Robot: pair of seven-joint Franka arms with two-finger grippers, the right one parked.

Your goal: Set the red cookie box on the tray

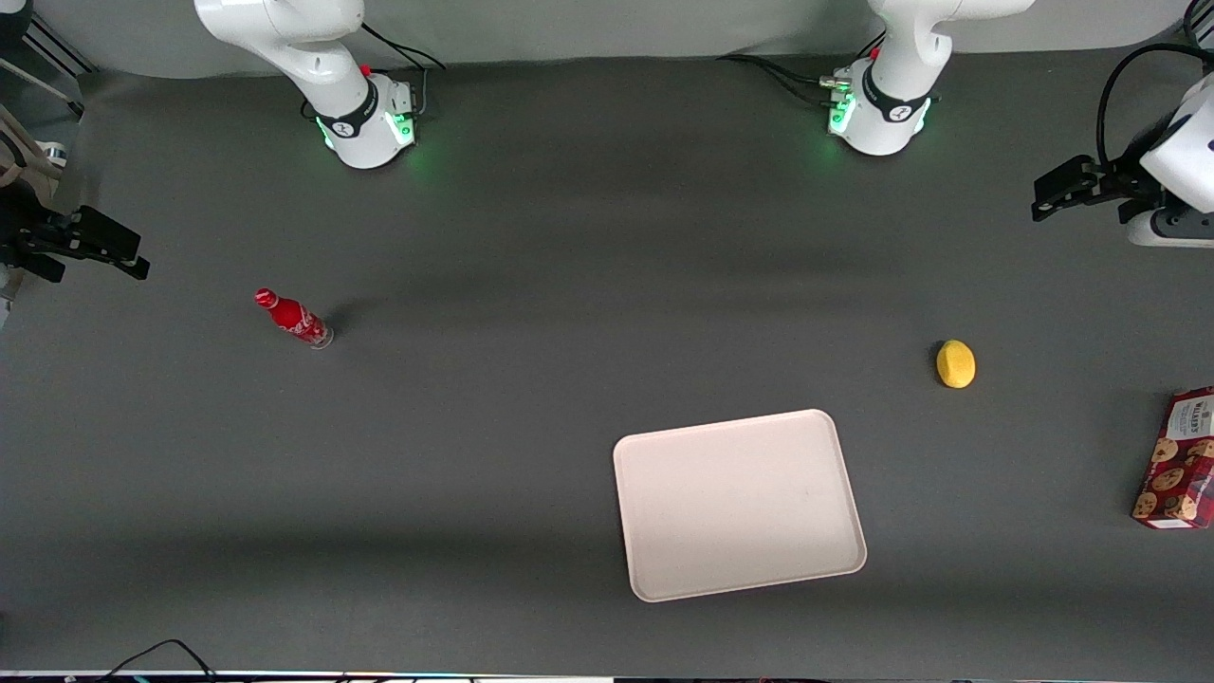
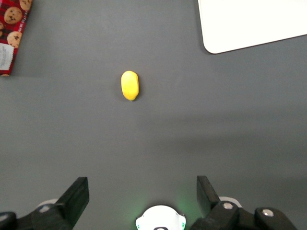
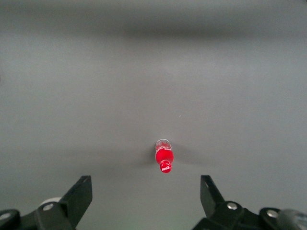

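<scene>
The gripper [image 2: 141,201] hovers high with fingers apart; the red cookie box [image 1: 1179,460], seemingly partly out of view, lies apart from the tray [image 1: 740,503].

1. Surface [image 1: 531,237]: dark grey matte covering, spread across almost the whole front view; soft broad shadow bands are seen lying across it.
2. Backdrop [image 1: 616,28]: a pale grey strip is seen along the surface's edge farthest from the front camera.
3. Light: even and diffuse; green glow is cast on the surface in two spots.
4. Cables [image 1: 152,655]: black, at the nearest edge.
</scene>
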